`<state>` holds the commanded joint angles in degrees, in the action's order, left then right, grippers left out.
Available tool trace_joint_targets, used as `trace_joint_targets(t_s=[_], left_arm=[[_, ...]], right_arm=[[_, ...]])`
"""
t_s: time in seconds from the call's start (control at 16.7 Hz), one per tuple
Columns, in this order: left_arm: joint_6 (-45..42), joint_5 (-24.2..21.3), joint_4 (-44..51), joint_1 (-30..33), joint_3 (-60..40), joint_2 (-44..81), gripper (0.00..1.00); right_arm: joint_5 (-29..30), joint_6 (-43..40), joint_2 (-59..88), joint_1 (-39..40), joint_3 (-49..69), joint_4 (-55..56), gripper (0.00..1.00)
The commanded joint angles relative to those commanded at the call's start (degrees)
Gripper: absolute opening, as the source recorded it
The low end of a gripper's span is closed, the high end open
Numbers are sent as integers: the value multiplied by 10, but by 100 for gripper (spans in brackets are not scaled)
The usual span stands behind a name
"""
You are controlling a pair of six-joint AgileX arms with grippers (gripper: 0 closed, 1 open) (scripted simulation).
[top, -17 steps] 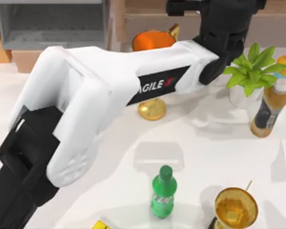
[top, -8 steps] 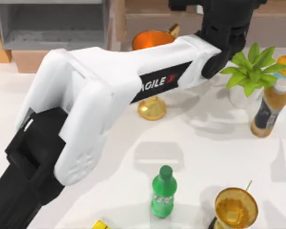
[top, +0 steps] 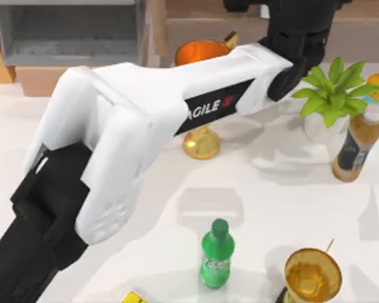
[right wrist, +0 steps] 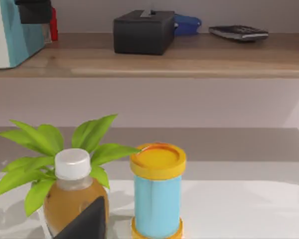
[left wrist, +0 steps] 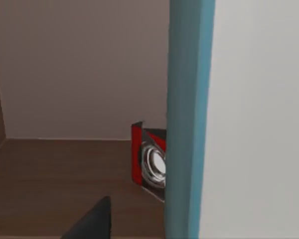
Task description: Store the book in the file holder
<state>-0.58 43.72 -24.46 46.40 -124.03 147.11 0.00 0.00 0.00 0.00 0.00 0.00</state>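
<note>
Top view: the left arm (top: 145, 120), white with a black AgileX label, reaches diagonally from the lower left across the surface (top: 284, 189) to the far edge, where its black wrist ends over the brown wooden shelf (top: 196, 28). The grey file holder (top: 69, 35) sits at the far left, its wide compartment open toward the camera, well apart from the end of the arm. On the surface stand an orange-gold trophy cup (top: 202, 95) partly under the arm, a green bottle (top: 216, 254), a second gold cup (top: 312, 274) near the front edge, a leafy potted plant (top: 331, 95) and an amber bottle with a white cap (top: 357, 142).

Left wrist view: the book (left wrist: 187, 119) stands upright and close, its teal-blue cover seen edge-on with a broad white face beside it. Behind it, on the wooden shelf, a red and silver object (left wrist: 149, 159) is partly hidden. One dark finger (left wrist: 92, 224) of the left hand shows low in the picture; I cannot tell how far the hand is open or whether it grips the book.

Right wrist view: the book appears far off on the shelf, teal and white, with a dark hand part (right wrist: 35, 10) at its upper edge. A black box (right wrist: 143, 31) also sits on the shelf. Nearer stand the plant, the amber bottle and a blue canister with a yellow lid (right wrist: 157, 194). Whether the right hand is released or clenched cannot be told.
</note>
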Motion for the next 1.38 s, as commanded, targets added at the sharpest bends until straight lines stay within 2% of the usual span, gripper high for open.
trace_joint_targets(t_s=[0.66, 1.38], left_arm=[[0, 0, 0, 0, 0, 0, 2], [-1, 0, 14, 3, -11, -4, 0]], right_arm=[[0, 0, 0, 0, 0, 0, 100], [0, 0, 0, 0, 0, 0, 100]])
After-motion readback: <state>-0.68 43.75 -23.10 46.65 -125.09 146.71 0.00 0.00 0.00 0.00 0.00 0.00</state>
